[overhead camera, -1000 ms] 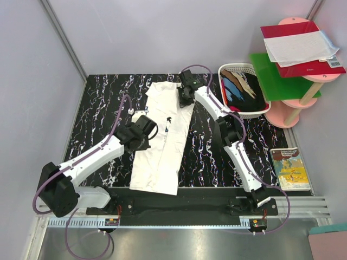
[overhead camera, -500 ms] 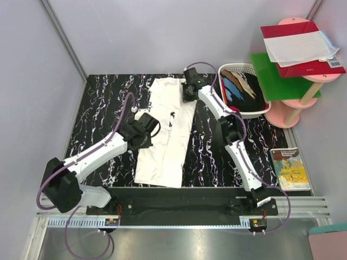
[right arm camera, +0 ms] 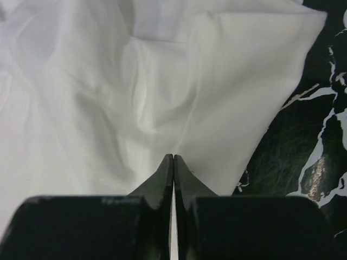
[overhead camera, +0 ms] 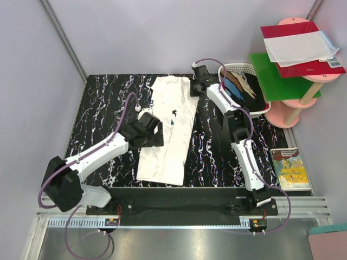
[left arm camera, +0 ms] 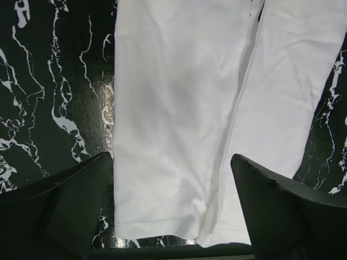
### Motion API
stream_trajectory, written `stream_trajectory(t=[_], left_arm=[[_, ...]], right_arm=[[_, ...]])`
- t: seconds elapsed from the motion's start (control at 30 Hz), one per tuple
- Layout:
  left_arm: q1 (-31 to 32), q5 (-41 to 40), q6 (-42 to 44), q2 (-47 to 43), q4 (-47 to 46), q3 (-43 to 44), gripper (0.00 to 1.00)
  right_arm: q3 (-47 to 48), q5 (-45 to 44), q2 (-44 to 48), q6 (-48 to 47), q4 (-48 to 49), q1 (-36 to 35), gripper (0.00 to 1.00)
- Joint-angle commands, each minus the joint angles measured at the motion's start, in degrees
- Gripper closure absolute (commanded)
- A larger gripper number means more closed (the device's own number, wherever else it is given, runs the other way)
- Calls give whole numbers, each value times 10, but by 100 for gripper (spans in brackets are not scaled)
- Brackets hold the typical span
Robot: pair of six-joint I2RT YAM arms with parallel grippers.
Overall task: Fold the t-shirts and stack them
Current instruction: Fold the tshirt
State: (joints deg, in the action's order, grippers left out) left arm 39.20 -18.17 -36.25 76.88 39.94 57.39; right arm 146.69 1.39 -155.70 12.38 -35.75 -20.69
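A large white t-shirt (overhead camera: pixel 169 127) lies folded lengthwise into a long strip on the black marbled table (overhead camera: pixel 103 103). A small dark mark of its print shows at the fold. My left gripper (overhead camera: pixel 154 133) hovers over the strip's left edge, open. In the left wrist view, its gripper (left arm camera: pixel 171 157) has fingers (left arm camera: pixel 65 200) spread wide with the white t-shirt (left arm camera: pixel 179 97) and its hem lying flat between them. My right gripper (overhead camera: pixel 197 86) is at the shirt's far right corner. In the right wrist view, that gripper (right arm camera: pixel 173 157) is shut, pinching the white t-shirt (right arm camera: pixel 108 97). Dark, blue and tan t-shirts (overhead camera: pixel 244 89) lie in the basket.
A white plastic basket (overhead camera: pixel 259 111) stands at the back right, partly behind my right arm. Beyond it are a green shelf (overhead camera: pixel 282 78) and a red folder with white paper (overhead camera: pixel 301 46) on a pink stand. A picture book (overhead camera: pixel 290 168) lies on the table's front right corner.
My left gripper has opened and let go of the shirt's left side. My right gripper has moved right and back with the shirt's far corner, and the strip shifted right.
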Motion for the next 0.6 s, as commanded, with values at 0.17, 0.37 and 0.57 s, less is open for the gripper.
stream_trajectory(t=[0.17, 0.37, 0.57], left_arm=[[-5, 14, -44, -16, -46, -91, 100], [-4, 70, -54, -12, -85, -144, 100], [5, 110, -61, 24, -114, -181, 100]], right_arm=[[-383, 56, 382, 8, 171, -40, 92], [-605, 120, 543, 71, 202, -44, 99], [-773, 164, 624, 130, 232, -65, 100]])
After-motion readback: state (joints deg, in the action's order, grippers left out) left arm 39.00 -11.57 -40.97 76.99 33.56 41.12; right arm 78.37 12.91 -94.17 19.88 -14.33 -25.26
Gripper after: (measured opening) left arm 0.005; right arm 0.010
